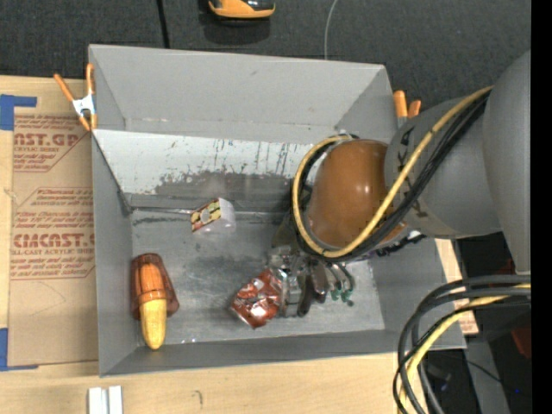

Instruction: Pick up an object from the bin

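Crumpled red-and-silver foil wrapper [254, 302] sits on the bin [216, 102] floor near the front wall, right of centre. Long axis runs diagonal, low-left end toward the front wall, upper-right end at the gripper [299, 293]. Gripper is down at floor level, right against that end of the wrapper. Arm comes in from the right, wrist angled down-left, orange cover [345, 192] and looped cables over it. Can't tell if the gripper is spread or pinching: the tip is dark clutter, partly masked by the wrist. Orange-and-yellow cone-shaped item [151, 304] lies front-left, small white packet [212, 215] mid-floor, both well apart from the gripper.
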Tool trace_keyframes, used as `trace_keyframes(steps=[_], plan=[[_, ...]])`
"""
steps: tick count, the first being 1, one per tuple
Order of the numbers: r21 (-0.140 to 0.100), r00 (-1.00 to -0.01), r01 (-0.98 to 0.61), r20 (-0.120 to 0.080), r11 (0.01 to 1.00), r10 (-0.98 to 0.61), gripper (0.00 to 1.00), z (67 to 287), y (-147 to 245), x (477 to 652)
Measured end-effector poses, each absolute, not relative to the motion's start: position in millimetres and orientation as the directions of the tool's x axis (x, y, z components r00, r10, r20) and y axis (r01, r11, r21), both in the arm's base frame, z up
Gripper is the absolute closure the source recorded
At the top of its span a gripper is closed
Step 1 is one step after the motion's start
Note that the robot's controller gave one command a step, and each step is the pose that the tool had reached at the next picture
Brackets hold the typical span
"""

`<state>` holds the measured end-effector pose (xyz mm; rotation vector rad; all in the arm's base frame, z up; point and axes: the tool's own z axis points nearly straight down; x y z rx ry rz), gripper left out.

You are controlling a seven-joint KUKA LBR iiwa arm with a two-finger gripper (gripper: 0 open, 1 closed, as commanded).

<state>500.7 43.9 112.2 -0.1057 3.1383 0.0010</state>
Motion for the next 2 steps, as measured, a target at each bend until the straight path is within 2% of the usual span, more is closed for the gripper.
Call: trace_keyframes(steps=[2], plan=[[0.000,-0.998,-0.067,0.006,0.998,-0.067,1.00,131.4,43.8,499.2]])
